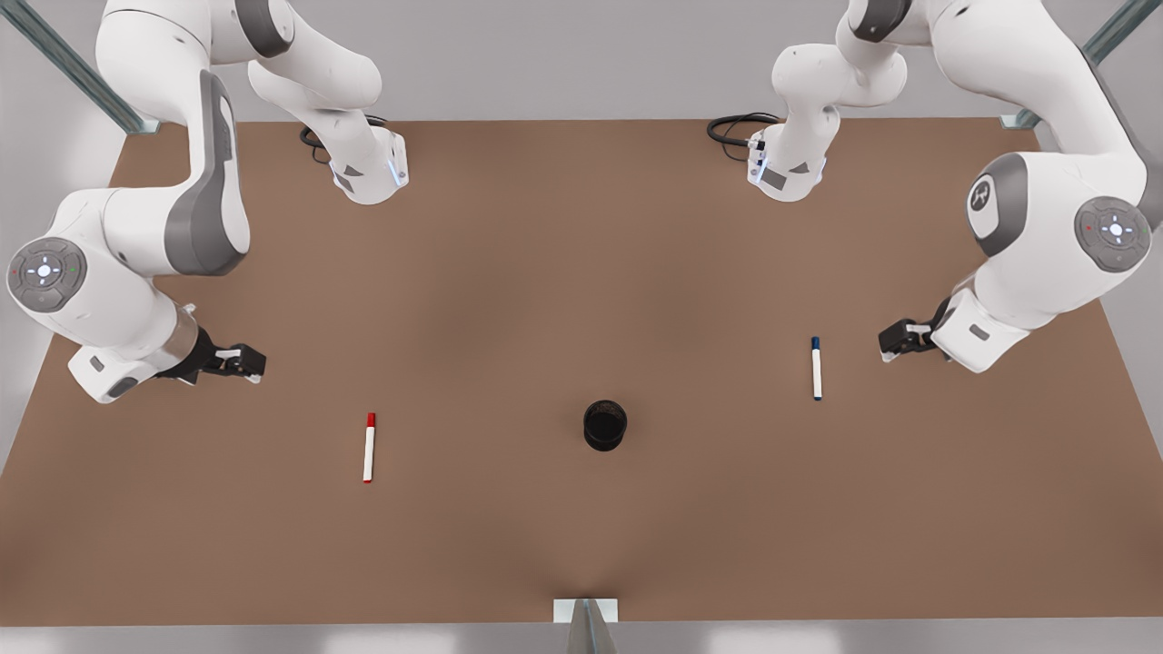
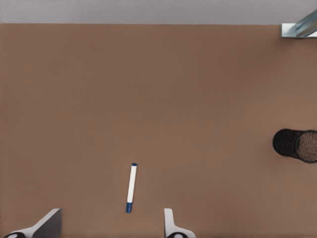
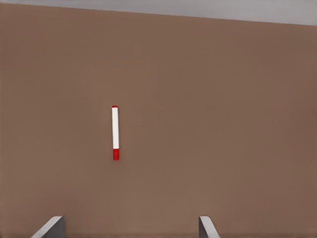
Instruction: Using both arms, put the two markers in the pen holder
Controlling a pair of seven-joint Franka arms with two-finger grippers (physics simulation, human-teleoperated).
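Note:
The red-capped marker [image 1: 369, 447] [image 3: 115, 133] lies flat on the brown table [image 1: 581, 272], toward the front view's left. My right gripper [image 1: 253, 363] [image 3: 129, 232] hovers open behind and to the left of it, apart from it. Toward the front view's right lies the blue-capped marker [image 1: 816, 368] [image 2: 131, 187]. My left gripper [image 1: 888, 343] [image 2: 111, 232] is open just to the right of it, not touching. Between the two markers and a little nearer the front edge, the black pen holder [image 1: 605, 424] [image 2: 294, 145] stands upright.
Both arm bases [image 1: 368, 168] [image 1: 786, 168] stand at the table's back edge with black cables [image 1: 736, 132] beside them. Metal frame posts [image 1: 82, 73] rise at the back corners. A small metal bracket [image 1: 586, 613] sits at the middle of the front edge.

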